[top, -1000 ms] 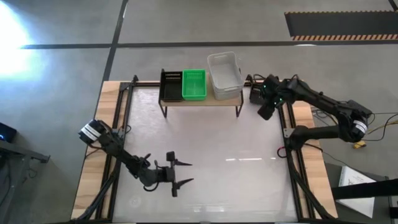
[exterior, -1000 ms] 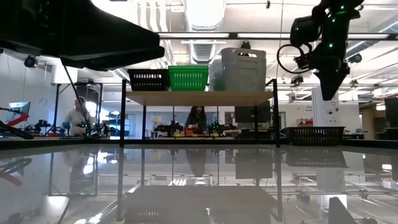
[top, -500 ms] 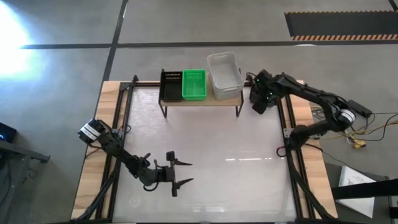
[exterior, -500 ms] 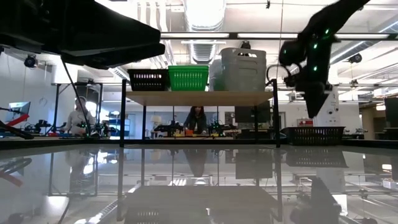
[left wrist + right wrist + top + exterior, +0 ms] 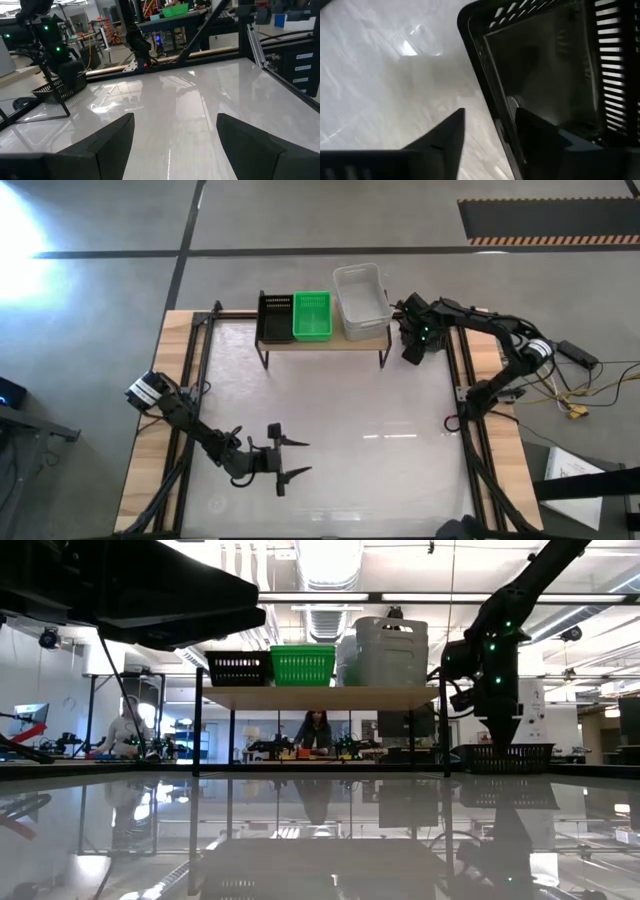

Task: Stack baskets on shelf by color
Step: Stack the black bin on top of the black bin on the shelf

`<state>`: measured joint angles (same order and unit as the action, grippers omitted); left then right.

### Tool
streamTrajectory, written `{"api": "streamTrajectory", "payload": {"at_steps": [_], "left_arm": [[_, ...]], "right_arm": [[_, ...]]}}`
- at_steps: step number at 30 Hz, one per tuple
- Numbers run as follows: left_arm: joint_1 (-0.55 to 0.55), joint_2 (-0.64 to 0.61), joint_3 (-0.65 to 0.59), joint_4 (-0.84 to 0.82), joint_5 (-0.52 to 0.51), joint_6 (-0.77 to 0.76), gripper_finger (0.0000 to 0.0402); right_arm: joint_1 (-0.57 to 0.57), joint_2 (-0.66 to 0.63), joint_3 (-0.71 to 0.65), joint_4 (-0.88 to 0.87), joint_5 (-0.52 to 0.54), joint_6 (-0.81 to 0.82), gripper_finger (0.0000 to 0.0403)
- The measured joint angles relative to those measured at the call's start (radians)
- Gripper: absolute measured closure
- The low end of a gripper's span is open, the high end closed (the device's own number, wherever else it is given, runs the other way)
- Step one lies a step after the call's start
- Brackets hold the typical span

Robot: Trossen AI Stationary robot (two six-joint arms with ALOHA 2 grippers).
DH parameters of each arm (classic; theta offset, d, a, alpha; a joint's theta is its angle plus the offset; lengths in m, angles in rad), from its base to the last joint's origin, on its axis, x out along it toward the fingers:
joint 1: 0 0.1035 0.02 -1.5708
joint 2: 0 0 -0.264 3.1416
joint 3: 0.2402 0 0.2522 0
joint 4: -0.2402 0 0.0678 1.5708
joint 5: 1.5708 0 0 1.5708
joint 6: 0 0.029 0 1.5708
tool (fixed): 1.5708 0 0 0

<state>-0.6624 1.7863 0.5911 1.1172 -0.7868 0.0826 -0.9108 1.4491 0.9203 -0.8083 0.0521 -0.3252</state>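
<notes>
The left gripper [image 5: 285, 457] hovers over the table [image 5: 340, 410] well in front of the shelf [image 5: 322, 339], its fingers [image 5: 112, 140] wide apart and holding nothing. Just beside the shelf's right end, the right gripper [image 5: 487, 135] points down at a black basket [image 5: 503, 756] on the table, one finger [image 5: 445, 135] outside its rim and one inside, still parted. On the shelf stand three basket piles: one black [image 5: 276, 316], one green [image 5: 312, 315], one white [image 5: 361, 297]; baskets per pile cannot be told. Two people [image 5: 314, 732] show beyond the shelf
</notes>
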Motion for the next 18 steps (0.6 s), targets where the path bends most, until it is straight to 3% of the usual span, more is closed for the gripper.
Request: {"api": "streamTrajectory", "payload": {"at_steps": [7,15,18], "left_arm": [[0.0,0.0,0.009,0.0,0.0,0.0,0.0134],[0.0,0.0,0.015,0.0,0.0,0.002,0.0134],[0.0,0.0,0.02,0.0,-0.001,0.002,0.0134]], "right_arm": [[0.0,-0.049,0.0,-0.025,0.0,0.018,0.038],[0.0,-0.245,-0.003,-0.037,0.046,0.135,0.0392],[0.006,-0.347,-0.003,-0.058,0.125,0.204,0.0393]]}}
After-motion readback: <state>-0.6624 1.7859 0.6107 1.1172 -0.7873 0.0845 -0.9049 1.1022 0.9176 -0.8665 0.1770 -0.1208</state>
